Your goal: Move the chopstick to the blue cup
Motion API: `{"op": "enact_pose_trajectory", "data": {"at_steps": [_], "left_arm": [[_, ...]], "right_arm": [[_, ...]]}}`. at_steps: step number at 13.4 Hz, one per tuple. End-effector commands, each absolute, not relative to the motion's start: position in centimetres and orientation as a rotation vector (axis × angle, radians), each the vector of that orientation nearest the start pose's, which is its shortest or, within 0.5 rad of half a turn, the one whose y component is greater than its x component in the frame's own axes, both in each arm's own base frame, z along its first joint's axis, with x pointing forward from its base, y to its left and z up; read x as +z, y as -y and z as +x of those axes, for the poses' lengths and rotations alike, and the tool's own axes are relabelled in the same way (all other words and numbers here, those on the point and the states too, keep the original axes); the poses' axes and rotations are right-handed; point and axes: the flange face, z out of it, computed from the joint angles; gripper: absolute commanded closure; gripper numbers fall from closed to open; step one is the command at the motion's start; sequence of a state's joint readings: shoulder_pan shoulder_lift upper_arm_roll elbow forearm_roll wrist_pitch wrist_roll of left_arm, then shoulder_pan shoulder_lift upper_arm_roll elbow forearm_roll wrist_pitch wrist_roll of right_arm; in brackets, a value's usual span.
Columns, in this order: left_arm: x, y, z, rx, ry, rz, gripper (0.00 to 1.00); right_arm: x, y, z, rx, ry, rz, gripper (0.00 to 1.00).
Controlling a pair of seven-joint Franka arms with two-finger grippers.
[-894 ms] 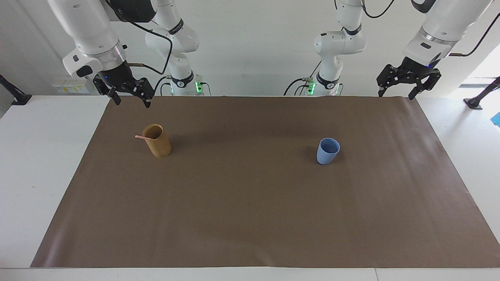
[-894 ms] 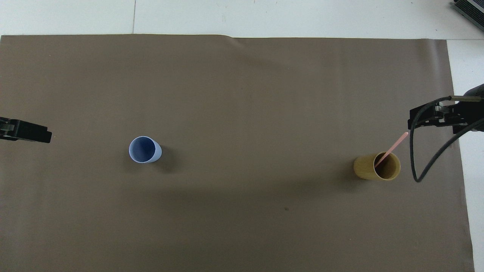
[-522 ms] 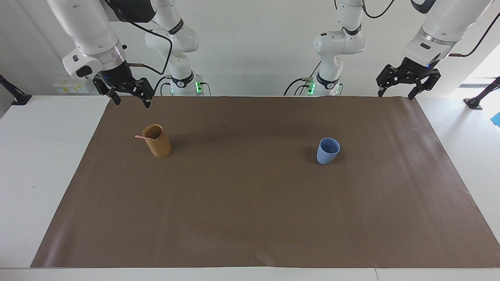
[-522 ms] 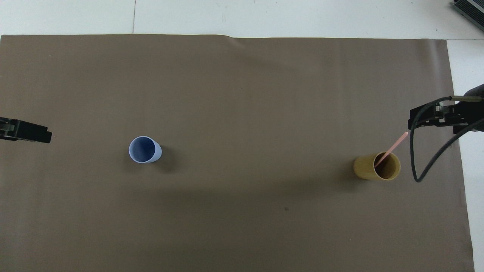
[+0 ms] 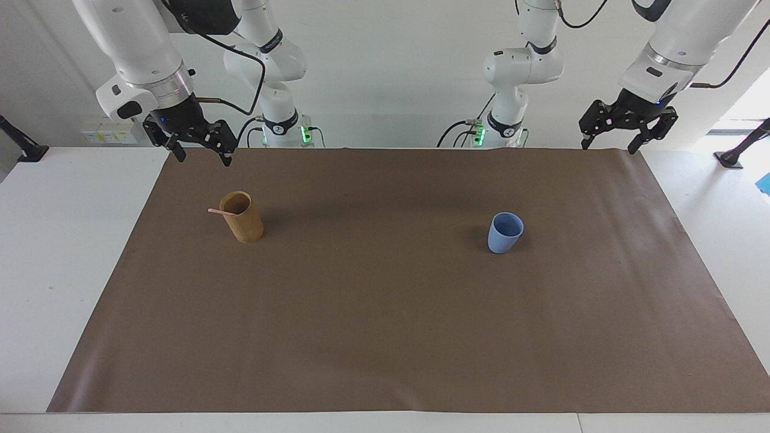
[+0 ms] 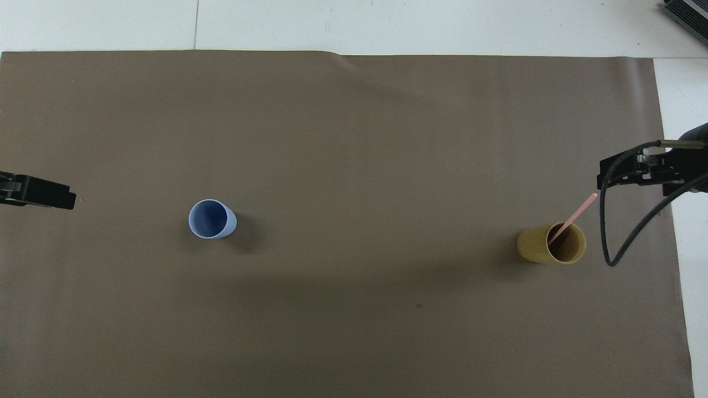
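On the counter (image 5: pixel 36 252) we see a brown mat (image 5: pixel 385 337). The chopstick (image 5: pixel 221 211) leans in a tan cup (image 5: pixel 242 218), well apart from the blue cup (image 5: pixel 504 233). Right gripper (image 5: pixel 201 153) and left gripper (image 5: pixel 609 143) hang raised, jaws released.

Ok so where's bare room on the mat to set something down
The brown mat is bare between the tan cup and the blue cup, and along its edge farthest from the robots. It is tightest beside the tan cup, where the chopstick juts toward the right arm's end.
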State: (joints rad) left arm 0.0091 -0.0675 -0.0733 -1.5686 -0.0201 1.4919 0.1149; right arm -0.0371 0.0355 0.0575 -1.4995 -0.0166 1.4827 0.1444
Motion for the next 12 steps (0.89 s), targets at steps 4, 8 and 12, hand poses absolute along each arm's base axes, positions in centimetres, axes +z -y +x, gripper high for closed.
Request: {"op": "enact_pose_trajectory", "data": {"at_steps": [4,8,12], "left_arm": [[65.1,4.0,51.8,0.041,-0.287,-3.156,0.0],[63.8,4.0,51.9,0.058,-0.283,-3.156,0.0],[61.5,4.2,52.2,0.053,-0.28,-3.156,0.0]], "right_arm": [[62.8,-0.6,55.5,0.07,-0.214,-3.134,0.0],[62.8,-0.4,55.4,0.07,-0.217,-3.134,0.0],[62.6,-0.3,55.3,0.056,-0.219,-3.135,0.0]]}}
